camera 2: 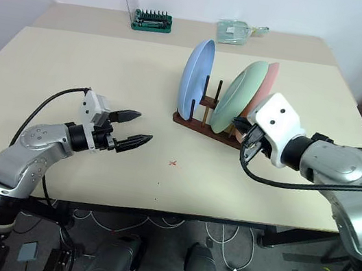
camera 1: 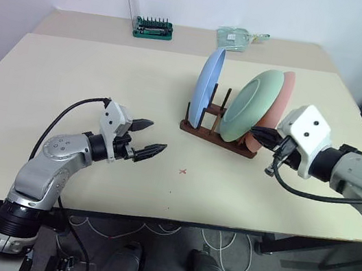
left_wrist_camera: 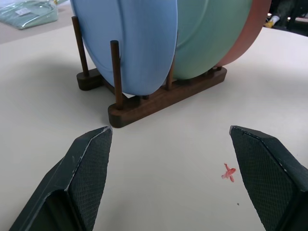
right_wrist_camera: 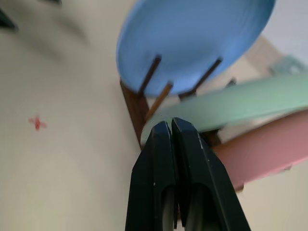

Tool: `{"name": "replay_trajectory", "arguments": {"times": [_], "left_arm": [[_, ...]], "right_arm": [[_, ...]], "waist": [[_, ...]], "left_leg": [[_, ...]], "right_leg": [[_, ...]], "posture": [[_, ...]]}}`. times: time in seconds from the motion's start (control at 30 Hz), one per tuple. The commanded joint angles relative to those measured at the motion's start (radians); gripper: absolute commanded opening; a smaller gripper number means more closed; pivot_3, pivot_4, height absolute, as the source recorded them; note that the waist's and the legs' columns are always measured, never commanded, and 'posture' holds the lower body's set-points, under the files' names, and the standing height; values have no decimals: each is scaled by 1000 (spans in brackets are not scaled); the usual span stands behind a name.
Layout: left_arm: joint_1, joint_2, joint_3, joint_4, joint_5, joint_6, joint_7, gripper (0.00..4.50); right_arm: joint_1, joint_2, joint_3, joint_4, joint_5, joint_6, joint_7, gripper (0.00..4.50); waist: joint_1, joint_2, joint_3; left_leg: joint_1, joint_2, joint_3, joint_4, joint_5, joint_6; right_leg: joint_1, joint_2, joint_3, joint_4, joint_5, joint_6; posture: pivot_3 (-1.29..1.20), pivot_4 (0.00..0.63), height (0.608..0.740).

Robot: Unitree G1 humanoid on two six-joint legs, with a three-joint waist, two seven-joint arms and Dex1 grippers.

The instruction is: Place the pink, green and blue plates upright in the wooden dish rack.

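Wooden pegs of the dark dish rack [camera 1: 217, 133] now carry all three plates, so by the look of things the task is essentially complete. The blue plate [camera 1: 207, 88] stands nearly upright at the rack's left end, held between pegs. The green plate [camera 1: 256, 105] sits further right, tilted back, and the pink plate [camera 1: 282, 100] leans just behind it at the right end, the two close together and apparently touching near their rims. None lies flat on the table [camera 1: 71, 82]. What may remain, as a judgement, is only checking that the green and pink plates are seated in proper slots rather than merely propped against each other; from these views I cannot tell exactly which gaps they occupy.

The right gripper [right_wrist_camera: 172, 126] has its two black fingers pressed together with nothing between them; it hovers just in front of the green plate's lower edge, beside the rack's right end. The left gripper [camera 1: 150, 139] hangs over bare table well to the left of the rack, its fingers spread wide and empty, pointing toward the rack. A small red cross mark [camera 1: 182, 171] lies on the table between the two arms.

At the far edge of the table stand a green tool holder [camera 1: 153, 28] with a clear lid raised, and a pale green packet [camera 1: 236, 38].
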Motion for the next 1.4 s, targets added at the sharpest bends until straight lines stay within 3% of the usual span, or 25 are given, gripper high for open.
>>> {"name": "replay_trajectory", "arguments": {"times": [0.03, 0.5, 0.73, 0.9, 1.03, 1.2, 1.4], "left_arm": [[0, 1, 10, -28, 1, -16, -2, 4024], [24, -2, 18, -50, 0, -14, 17, 4024], [31, -3, 16, -57, -1, -14, 24, 4024], [28, -3, 17, -49, -3, -16, 21, 4024], [19, 2, 22, -12, 7, -30, 10, 4024], [20, 29, 58, 66, 33, -60, 6, 4024], [67, 78, 115, 155, 81, -106, 25, 4024]], "right_arm": [[1, -16, 7, 14, -74, -27, 5, 65], [-162, 157, 118, 63, -170, -72, 24, 65], [-160, 161, 88, 47, -175, -86, 54, 65], [-103, 129, -26, 8, -112, -85, 114, 65], [113, 42, -212, -70, 3, -51, 270, 65], [363, 38, -317, -8, -50, -114, 293, 65], [428, 81, -353, 167, -103, -233, 276, 65]], "waist": [[0, 0, 0], [-3, 0, 0], [-3, 0, 0], [-2, 0, 0], [13, -1, 0], [18, -1, 0], [12, 0, 0]], "left_leg": [[0, 0, 0, 0, 0, 0], [0, 0, -1, 0, 0, 0], [0, 0, -1, 0, 0, 0], [0, 0, -1, 0, 0, 0], [0, -1, -1, 0, -1, 1], [1, 0, 0, 2, -1, 1], [3, 0, 2, 1, -1, 1]], "right_leg": [[0, 0, 0, 0, 0, 0], [0, 0, 0, 0, 1, 2], [0, 0, 0, 0, 1, 2], [0, 0, 0, 0, 1, 2], [1, 0, 0, 0, 1, 2], [2, 0, 0, 0, 1, 2], [2, 0, 1, 1, 0, 0]], "posture": [[0, 150, 740], [0, 150, 740], [0, 150, 740], [0, 150, 740], [0, 150, 740], [0, 150, 740], [0, 150, 740]]}}
